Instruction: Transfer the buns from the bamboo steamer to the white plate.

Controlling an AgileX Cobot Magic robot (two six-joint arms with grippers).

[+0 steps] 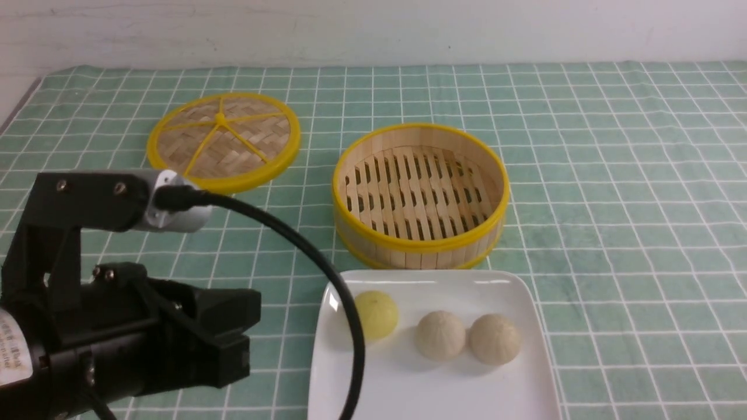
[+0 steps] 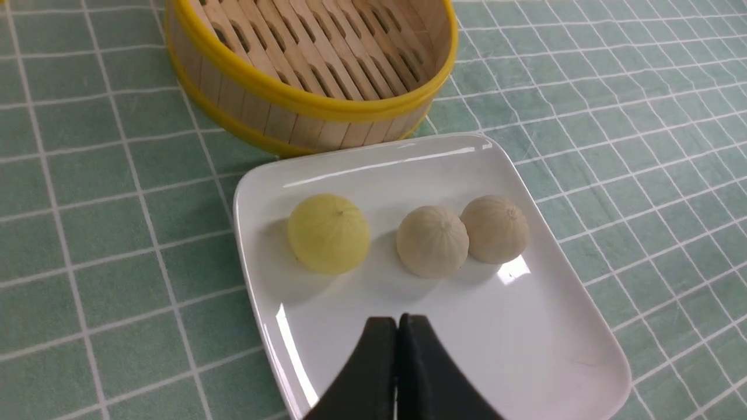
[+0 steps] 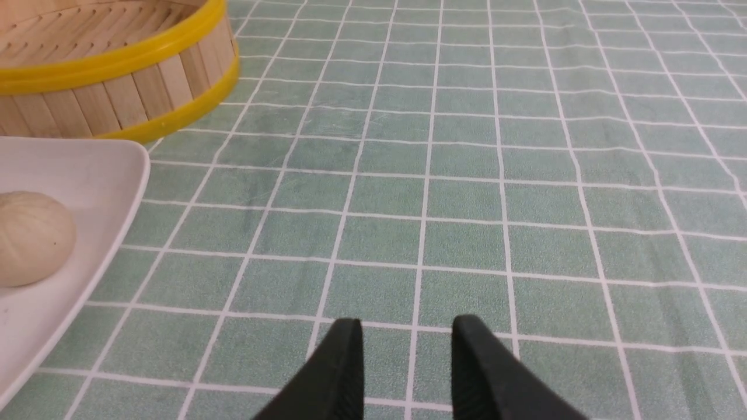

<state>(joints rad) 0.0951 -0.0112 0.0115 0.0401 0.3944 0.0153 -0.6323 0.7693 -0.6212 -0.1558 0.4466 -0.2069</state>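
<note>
At the far left of the front view you see your left arm raised over the green checked tablecloth [image 1: 613, 175], its black cable [image 1: 303, 256] looping across the left edge of the white plate [image 1: 519, 303]. The left wrist view shows the left gripper [image 2: 397, 326] with its jaws pressed together and nothing between them, hanging above the cloth to the left of the plate. Behind the arm, further back on the cloth, lies a flat woven lid [image 1: 223, 140] with a yellow rim.

Moving right, the bamboo steamer [image 1: 420, 245] stands just behind the plate, and its slatted floor is bare. All the buns are on the plate: a pale yellow bun [image 1: 378, 315] nearest the left rim, a cream bun [image 1: 440, 335] in the middle, and a tan ball [image 1: 495, 339] touching it on the right. The transfer looks finished.

Further right, off the plate, the right wrist view shows the right gripper [image 3: 407, 344] with its jaws partly open, holding nothing, above bare cloth.

Your main risk now is the left arm's withdrawal. The cable crosses the yellow bun from the front camera; if it drags low it could nudge that bun or shift the plate. The buns are round and the plate is glossy with a shallow rim, so a bump could send one rolling off. Lift clear before swinging away.
</note>
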